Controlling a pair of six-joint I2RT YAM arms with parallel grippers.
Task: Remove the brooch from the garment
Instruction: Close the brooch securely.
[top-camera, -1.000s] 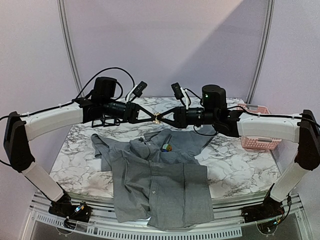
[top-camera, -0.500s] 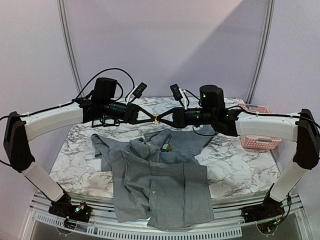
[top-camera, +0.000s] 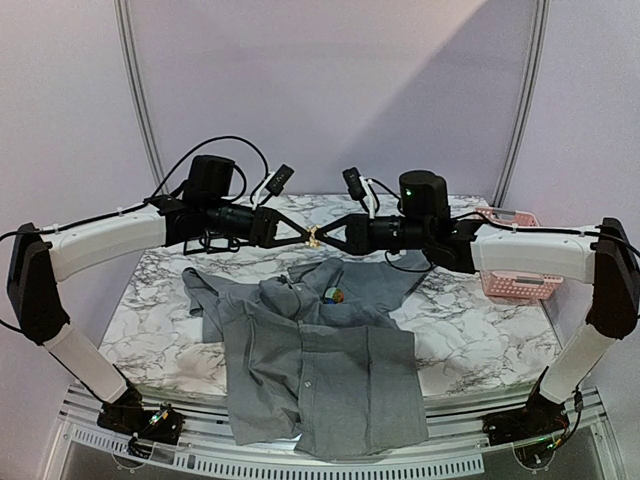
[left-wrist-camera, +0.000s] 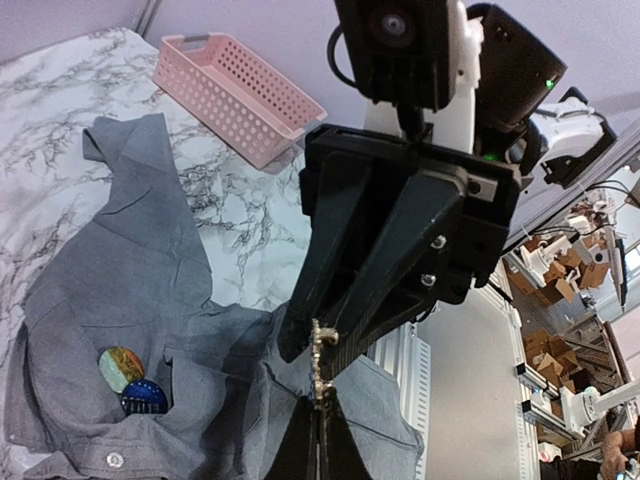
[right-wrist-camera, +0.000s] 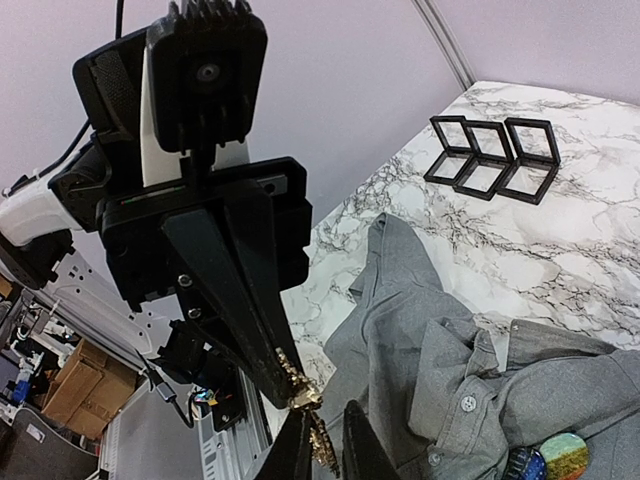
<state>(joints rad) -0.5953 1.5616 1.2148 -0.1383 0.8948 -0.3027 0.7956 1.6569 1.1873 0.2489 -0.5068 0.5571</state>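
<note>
A small gold brooch (top-camera: 313, 237) is held in mid-air above the table's far half, between the two grippers, which meet tip to tip. My left gripper (top-camera: 305, 237) is shut on its lower end in the left wrist view (left-wrist-camera: 320, 415); the brooch (left-wrist-camera: 319, 355) stands edge-on above it. My right gripper (top-camera: 323, 237) has its fingers close round the brooch (right-wrist-camera: 308, 398), with a small gap on one side in the right wrist view (right-wrist-camera: 326, 450). The grey collared garment (top-camera: 320, 370) lies flat below, apart from the brooch.
Two round badges (top-camera: 334, 294), one multicoloured and one dark blue, sit on the garment's chest (left-wrist-camera: 122, 368). A pink basket (top-camera: 515, 275) stands at the table's right edge. Three small black frames (right-wrist-camera: 490, 150) stand at the far left. The garment's hem hangs over the near edge.
Almost nothing: both grippers stay joined at the brooch in the same spot, and the right wrist wavers only slightly.
</note>
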